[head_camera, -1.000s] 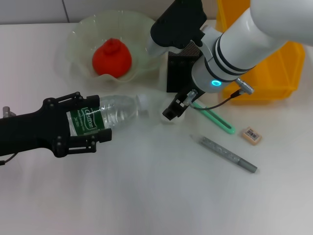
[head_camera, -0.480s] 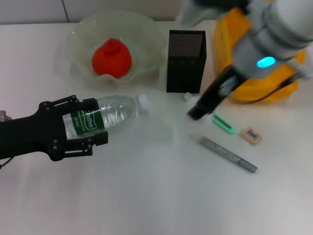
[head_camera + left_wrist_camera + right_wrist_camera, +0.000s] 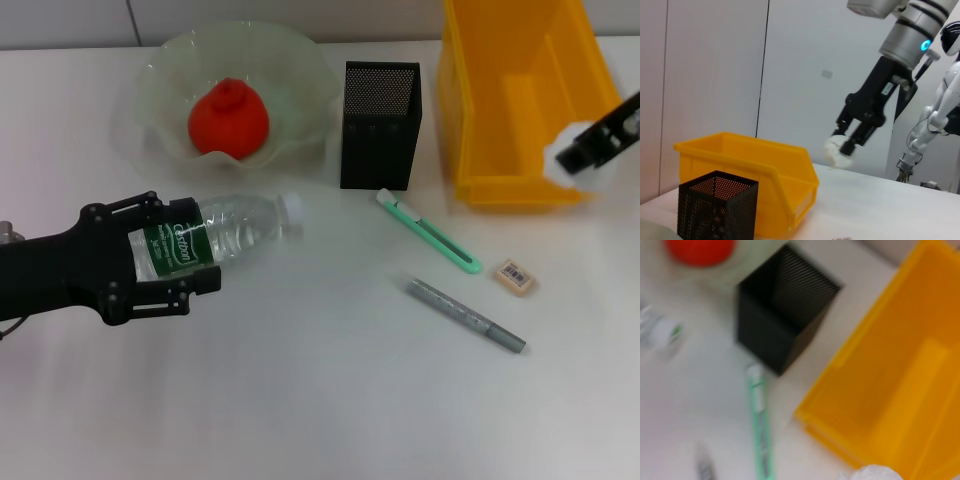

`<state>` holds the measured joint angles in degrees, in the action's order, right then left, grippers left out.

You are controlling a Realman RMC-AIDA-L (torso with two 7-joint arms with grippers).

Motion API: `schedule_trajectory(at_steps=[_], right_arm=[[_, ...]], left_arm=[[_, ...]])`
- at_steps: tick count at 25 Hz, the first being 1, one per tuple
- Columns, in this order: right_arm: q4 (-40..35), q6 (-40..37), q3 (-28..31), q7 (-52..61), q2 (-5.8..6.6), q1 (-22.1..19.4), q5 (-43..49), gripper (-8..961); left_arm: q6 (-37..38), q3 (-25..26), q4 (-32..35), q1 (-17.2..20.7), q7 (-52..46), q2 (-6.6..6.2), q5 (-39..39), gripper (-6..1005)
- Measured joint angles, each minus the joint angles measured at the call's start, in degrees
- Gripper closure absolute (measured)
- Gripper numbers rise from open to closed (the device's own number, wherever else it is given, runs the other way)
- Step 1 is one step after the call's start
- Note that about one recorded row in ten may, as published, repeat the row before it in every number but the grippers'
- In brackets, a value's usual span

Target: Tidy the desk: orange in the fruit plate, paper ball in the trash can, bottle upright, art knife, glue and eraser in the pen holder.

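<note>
Right gripper (image 3: 590, 152) pinches the paper ball (image 3: 560, 160) at the trash can (image 3: 500, 120) rim (not clearly inside); released now, it may drop outside. Left gripper (image 3: 165, 262) is open above the bottle (image 3: 215, 232), lying on its side.

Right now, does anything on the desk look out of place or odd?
Yes. The bottle lies tipped below the left gripper, and the knife, eraser and grey pen lie outside the holder.
</note>
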<state>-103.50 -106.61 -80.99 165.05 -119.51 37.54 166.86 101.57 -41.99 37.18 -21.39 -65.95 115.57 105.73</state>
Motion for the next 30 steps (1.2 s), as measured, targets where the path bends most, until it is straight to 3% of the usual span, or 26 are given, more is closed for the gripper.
schedule_trajectory(at_steps=[2,3,4,5,7,12,17,23,26,30], right_arm=[[0.9,7.4,0.2,-0.8,-0.1,-2.7,0.1,477],[0.9,7.4,0.2,-0.8,-0.1,-2.7,0.1,477],[2.1,13.7,0.2,-1.4,-0.2,-4.6,0.1,477],[2.1,13.7,0.2,-1.4,-0.2,-4.6,0.1,477],[6.1,24.4,-0.1,-2.5,-0.25,-7.2,-0.6,473],[16.6,33.1,0.4,-5.4,0.19,-6.6,-5.7,451],[18.5,36.2,0.6,-6.3,0.19,-6.7,-6.0,429],[17.6,37.1,1.2,-7.4,0.16,-8.4,-7.3,269],[15.9,36.5,3.8,-11.5,0.1,-10.7,-12.8,204],[11.3,31.3,12.2,-21.6,0.0,-16.9,-28.4,127]], left_arm=[[-0.1,0.0,0.0,-0.2,0.0,0.05,0.0,177],[-0.2,0.0,0.0,-0.2,-0.1,0.09,0.0,177],[-0.2,0.0,0.0,-0.3,-0.2,0.12,0.0,177],[-0.2,0.0,0.0,-0.3,-0.2,0.12,0.0,178],[-0.2,0.0,0.0,-0.5,-0.7,0.15,0.0,178],[-0.2,0.0,0.1,-0.8,-1.3,0.41,0.0,179],[-0.3,0.0,0.1,-0.8,-1.4,0.47,0.0,180],[-0.6,0.2,0.1,-0.9,-1.7,0.61,0.1,181],[-1.4,0.3,0.4,-1.1,-1.7,0.92,0.1,182],[-8.4,-0.8,6.6,-5.6,-6.5,2.53,7.0,183]])
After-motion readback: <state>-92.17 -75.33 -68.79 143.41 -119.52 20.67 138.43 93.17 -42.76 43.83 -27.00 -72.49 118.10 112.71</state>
